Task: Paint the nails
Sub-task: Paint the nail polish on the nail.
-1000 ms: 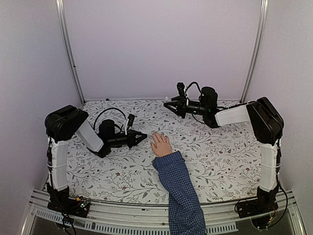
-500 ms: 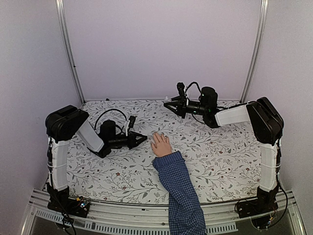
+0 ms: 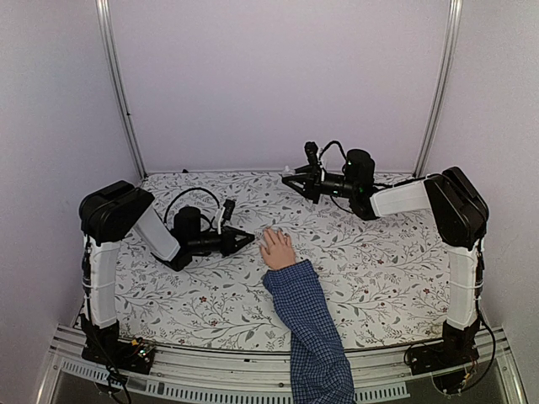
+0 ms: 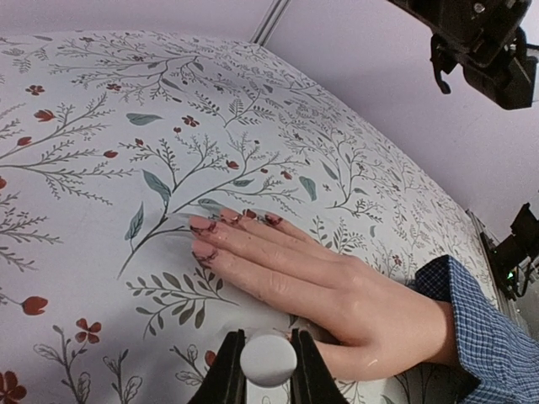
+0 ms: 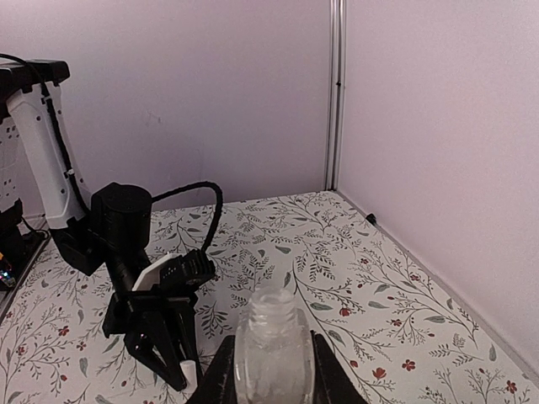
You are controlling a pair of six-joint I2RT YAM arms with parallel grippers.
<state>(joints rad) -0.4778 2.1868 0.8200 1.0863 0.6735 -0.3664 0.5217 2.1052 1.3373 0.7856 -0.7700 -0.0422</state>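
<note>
A pale hand (image 3: 276, 249) lies flat on the flowered cloth, ending a blue checked sleeve (image 3: 313, 337). The nails (image 4: 205, 225) carry dark red smears at the fingertips in the left wrist view. My left gripper (image 3: 246, 241) sits low just left of the hand, shut on a white round cap (image 4: 268, 359) seen end-on beside the thumb; any brush under it is hidden. My right gripper (image 3: 291, 179) hovers at the back, shut on a clear, uncapped polish bottle (image 5: 273, 349).
The flowered cloth (image 3: 379, 261) covers the table, with pale walls and metal posts (image 3: 118, 93) around it. A black cable (image 3: 189, 192) loops behind the left wrist. The sleeve runs off the near edge between the arm bases.
My left gripper has shifted very slightly nearer and lower beside the hand. The right arm and the hand have not moved.
</note>
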